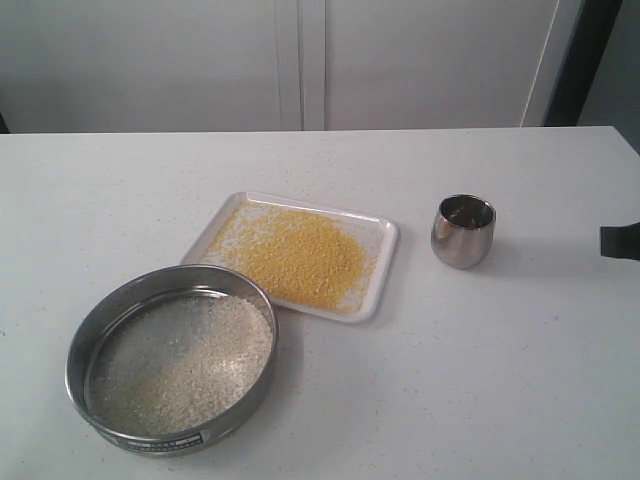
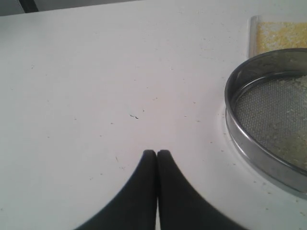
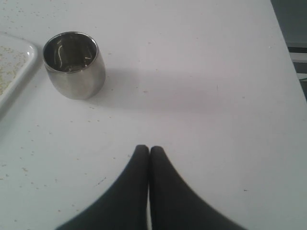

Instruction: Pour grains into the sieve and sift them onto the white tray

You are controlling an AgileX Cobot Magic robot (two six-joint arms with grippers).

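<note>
We think sifting is done: grains (image 1: 300, 255) lie on the white tray (image 1: 383, 238), the sieve (image 1: 160, 285) sits beside it, our left gripper (image 2: 157, 153) and right gripper (image 3: 145, 148) pinched shut, empty

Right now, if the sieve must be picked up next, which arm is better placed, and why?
Left. The sieve sits on the left side, near the left gripper; the right gripper faces the steel cup.
</note>
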